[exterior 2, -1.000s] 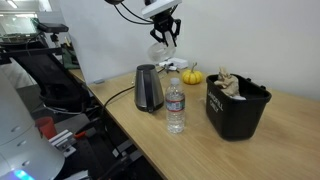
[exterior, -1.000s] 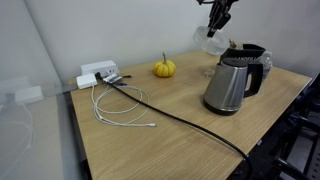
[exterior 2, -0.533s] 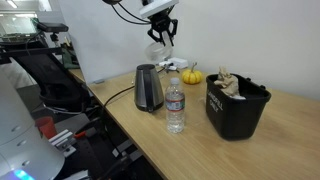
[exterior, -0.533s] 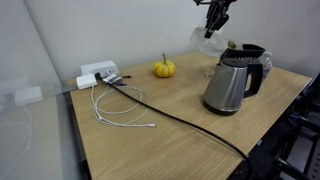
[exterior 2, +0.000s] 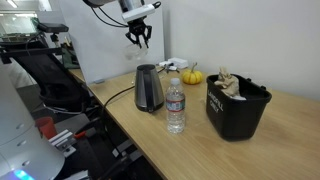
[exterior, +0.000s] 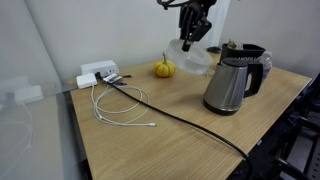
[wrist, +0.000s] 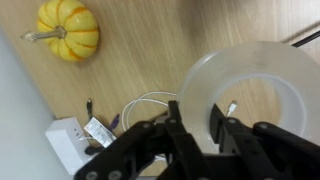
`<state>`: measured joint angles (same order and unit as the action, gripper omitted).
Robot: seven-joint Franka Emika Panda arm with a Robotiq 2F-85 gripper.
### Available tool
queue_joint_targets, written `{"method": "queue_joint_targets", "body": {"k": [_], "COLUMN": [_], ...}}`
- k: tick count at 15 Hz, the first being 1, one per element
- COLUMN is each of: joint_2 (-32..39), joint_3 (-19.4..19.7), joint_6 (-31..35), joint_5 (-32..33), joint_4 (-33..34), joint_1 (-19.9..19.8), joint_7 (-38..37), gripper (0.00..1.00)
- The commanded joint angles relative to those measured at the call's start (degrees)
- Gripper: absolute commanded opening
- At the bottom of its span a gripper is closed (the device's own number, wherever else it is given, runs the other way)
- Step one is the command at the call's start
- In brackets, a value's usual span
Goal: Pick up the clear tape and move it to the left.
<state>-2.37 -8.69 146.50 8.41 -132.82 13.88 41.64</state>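
The clear tape (wrist: pixel 245 55) is a wide whitish translucent ring. My gripper (wrist: pixel 205 130) is shut on its near rim, one finger inside the hole and one outside. In an exterior view the gripper (exterior: pixel 193 28) holds the tape (exterior: pixel 194 58) in the air, above the table between the small pumpkin (exterior: pixel 164 68) and the kettle (exterior: pixel 232 82). In an exterior view the gripper (exterior 2: pixel 140 36) hangs high above the kettle (exterior 2: pixel 149 88); the tape is hard to make out there. The wrist view looks down on the pumpkin (wrist: pixel 68 30) and a white cable (wrist: pixel 150 103).
A coiled white cable (exterior: pixel 115 105) and a white power strip (exterior: pixel 98 73) lie near the wall. A black cord (exterior: pixel 185 122) crosses the table. A water bottle (exterior 2: pixel 175 105) and a black bin (exterior 2: pixel 237 108) stand beyond the kettle.
My gripper has carried the tape away from near the kettle, sideways towards the pumpkin and the white cable, and a little lower. Nothing on the table has moved.
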Motion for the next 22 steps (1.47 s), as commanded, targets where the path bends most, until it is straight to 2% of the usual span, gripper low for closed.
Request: {"method": "queue_joint_targets", "body": {"k": [1, 2, 3, 9, 10, 13, 17, 22], "joint_2": [4.1, 4.9, 3.5, 5.1, 5.1, 8.0, 15.5, 24.3], "joint_3": [-1.8, -2.4, -2.6, -3.1, -3.1, -4.6, -8.7, -10.9], "joint_6": [-4.5, -4.6, -2.1, -3.0, -3.0, -3.1, -3.2, -3.4], "joint_5": [-4.7, -5.6, -3.4, -4.3, -4.3, -5.7, -9.4, -9.0], "joint_4": [4.8, 5.4, 3.0, 4.7, 4.7, 5.4, 7.2, 10.5], "joint_1": [0.2, 0.2, -0.3, -0.4, -0.4, 0.4, 0.1, -1.8], "joint_7": [7.9, 9.7, 5.3, 7.4, 7.4, 9.7, 13.7, 16.6], "gripper": [0.08, 0.08, 0.31, 0.31, 0.08, 0.08, 0.08, 0.08]}}
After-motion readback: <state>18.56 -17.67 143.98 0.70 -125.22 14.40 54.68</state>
